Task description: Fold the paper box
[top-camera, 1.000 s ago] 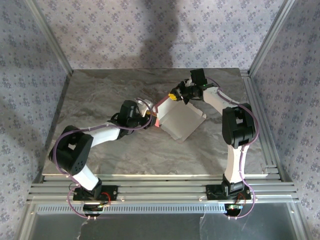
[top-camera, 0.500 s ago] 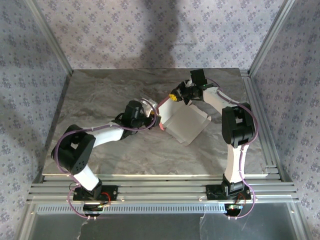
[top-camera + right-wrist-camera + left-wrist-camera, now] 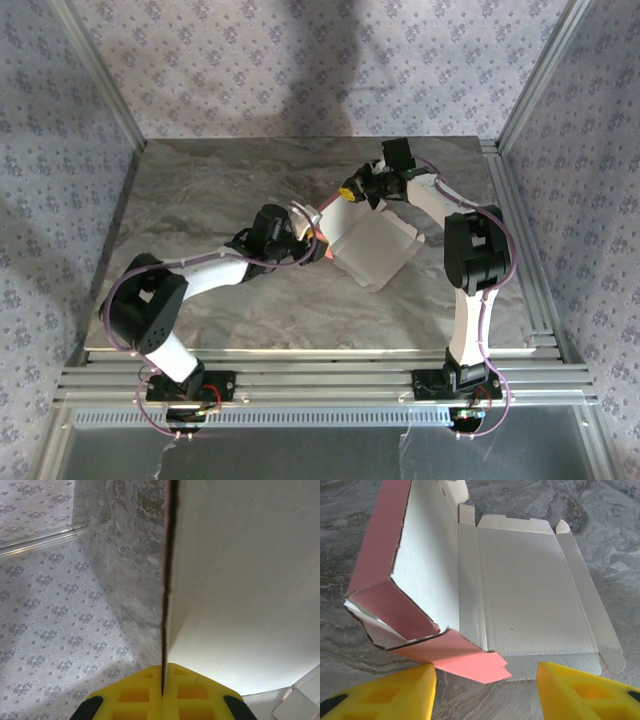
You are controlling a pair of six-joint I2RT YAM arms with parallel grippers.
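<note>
The paper box lies part-folded at mid-table, pale inside face up, with one side panel raised. My right gripper is shut on the top edge of that raised panel, the thin card edge pinched between the yellow fingers. My left gripper sits at the box's left end, open. In the left wrist view its yellow fingertips stand apart on either side of a pink flap that juts out just ahead of them, not touching it. The white floor panel lies flat beyond.
The marble table has free room on the left and along the front. Aluminium frame posts and patterned walls close in the sides and back. The rail of the right frame runs close behind the right arm.
My left gripper has slid right toward the box end and its jaws have widened. The box has shifted slightly to the right. The right gripper has kept its hold.
</note>
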